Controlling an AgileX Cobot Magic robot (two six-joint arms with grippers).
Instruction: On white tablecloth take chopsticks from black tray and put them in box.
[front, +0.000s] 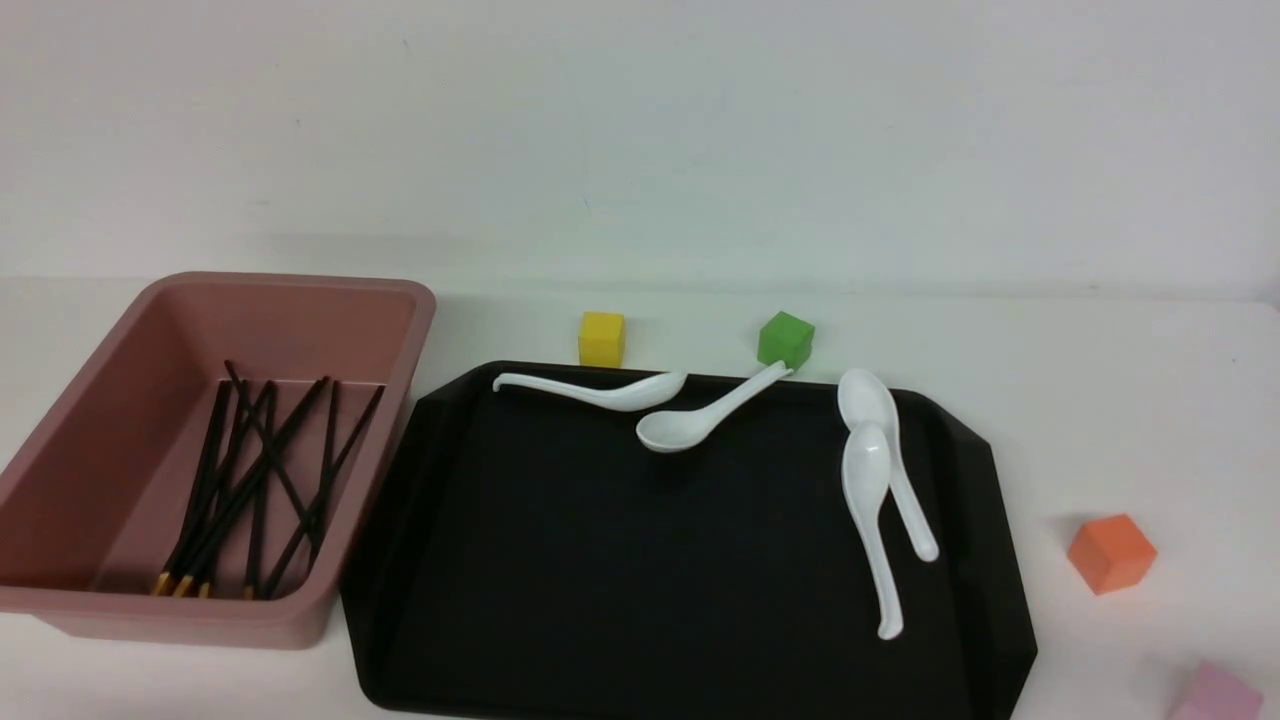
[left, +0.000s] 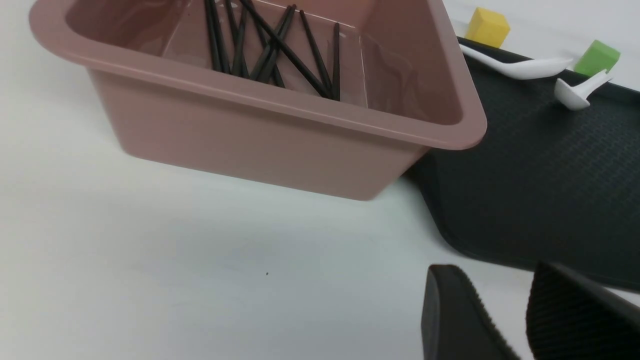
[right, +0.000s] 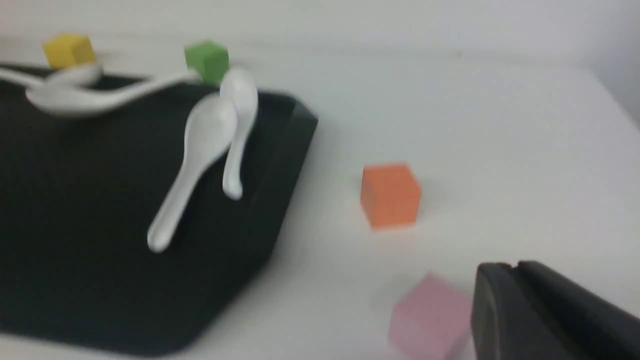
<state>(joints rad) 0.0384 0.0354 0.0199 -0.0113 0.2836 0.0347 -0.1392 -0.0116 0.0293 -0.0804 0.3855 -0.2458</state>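
Note:
Several black chopsticks (front: 255, 480) with gold ends lie crossed inside the dusty-pink box (front: 90, 400) at the left; they also show in the left wrist view (left: 272, 50), in the box (left: 280, 125). The black tray (front: 620, 560) beside the box holds only white spoons; no chopsticks show on it. Neither gripper shows in the front view. My left gripper (left: 492, 280) is open and empty above the white tablecloth (left: 150, 260), near the box's front corner and the tray (left: 550, 175). My right gripper (right: 515, 272) is shut and empty, over the cloth to the right of the tray (right: 100, 225).
Several white spoons (front: 870, 500) lie on the tray's far and right parts. A yellow cube (front: 602, 338) and a green cube (front: 785, 340) stand behind the tray. An orange cube (front: 1110, 552) and a pink cube (front: 1215, 695) sit on the cloth at the right.

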